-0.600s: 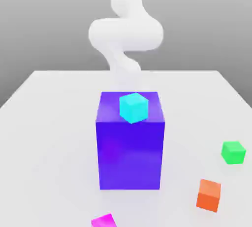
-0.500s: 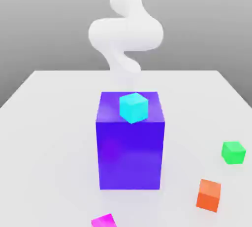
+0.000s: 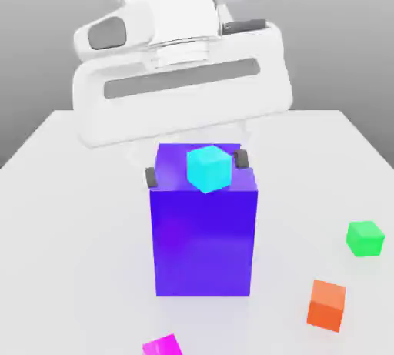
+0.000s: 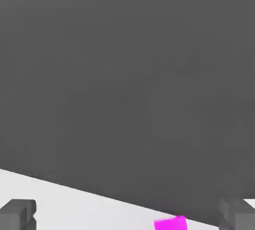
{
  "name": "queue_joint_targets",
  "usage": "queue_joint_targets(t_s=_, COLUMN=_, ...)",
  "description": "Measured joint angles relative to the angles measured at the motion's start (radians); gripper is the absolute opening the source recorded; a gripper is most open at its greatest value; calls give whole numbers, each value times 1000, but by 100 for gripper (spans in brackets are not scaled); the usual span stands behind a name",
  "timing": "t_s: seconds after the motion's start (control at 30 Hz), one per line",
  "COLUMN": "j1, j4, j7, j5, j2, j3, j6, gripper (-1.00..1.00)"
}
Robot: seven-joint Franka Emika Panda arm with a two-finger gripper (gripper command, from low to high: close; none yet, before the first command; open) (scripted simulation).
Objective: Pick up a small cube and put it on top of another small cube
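Observation:
The small cube point(image 3: 163, 346), bright magenta-pink, lies on the white table at the front edge of the exterior view, cut off by the frame. In the hand view the small cube point(image 4: 171, 222) sits at the table's edge between the two dark fingertips point(image 4: 17, 214). My gripper point(image 3: 196, 169) hangs open high above the table, nearer the exterior camera than the tall blue-violet block point(image 3: 204, 238). One dark fingertip point(image 3: 151, 178) only seems, in the exterior view, to stand at each side of the block's top. A cyan cube point(image 3: 208, 168) rests on the block, untouched as far as I can see.
An orange cube point(image 3: 327, 305) lies at the exterior view's front right and a green cube point(image 3: 365, 238) further back on that side. The white table point(image 3: 69, 215) spreads around the block. The big white hand hides the table's back middle.
The hand has come into view, high up in front of the blue-violet block, where before only the bent white arm showed at the back. None of the cubes has moved.

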Motion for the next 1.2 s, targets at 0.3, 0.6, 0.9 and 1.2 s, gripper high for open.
queue_joint_targets(t_s=0.3, j1=-15, j4=-6, j7=-118, j5=-26, j2=298, j3=-5, j6=107, gripper=0)
queue_joint_targets(t_s=0.6, j1=-57, j4=24, j7=-177, j5=-26, j2=560, j3=32, j6=274, gripper=-100)
queue_joint_targets(t_s=0.9, j1=-32, j4=3, j7=-148, j5=-67, j2=470, j3=-2, j6=205, gripper=-100)
queue_joint_targets(t_s=1.2, j1=230, j4=-172, j7=9, j5=-157, j2=257, j3=150, j6=152, gripper=-100)
